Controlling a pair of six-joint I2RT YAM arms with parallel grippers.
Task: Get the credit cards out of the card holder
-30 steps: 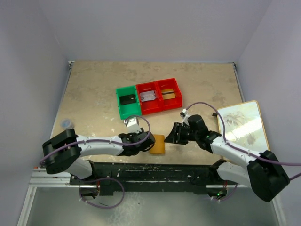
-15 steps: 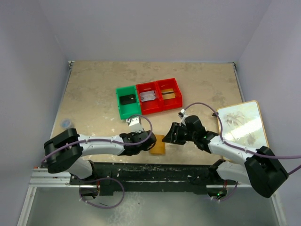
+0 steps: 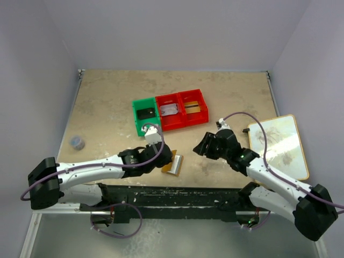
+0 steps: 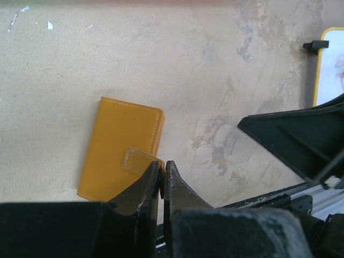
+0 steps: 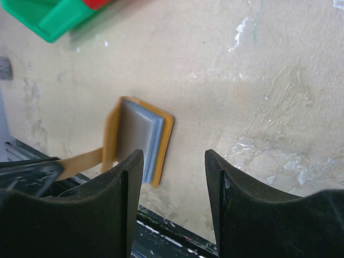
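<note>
Since the left gripper (image 4: 162,177) is pinched shut on the card holder (image 4: 121,142) tab (image 4: 134,159), I'd peel it wide so the open, empty right gripper (image 5: 173,161) reaches the pockets (image 5: 142,137) just ahead.

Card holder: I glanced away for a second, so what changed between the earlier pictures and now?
The left gripper closed on the card holder at its tab clasp and drew back leftward, pulling the flap partly open. The right gripper, open, backed off to the right. The bins and board stayed put.
</note>
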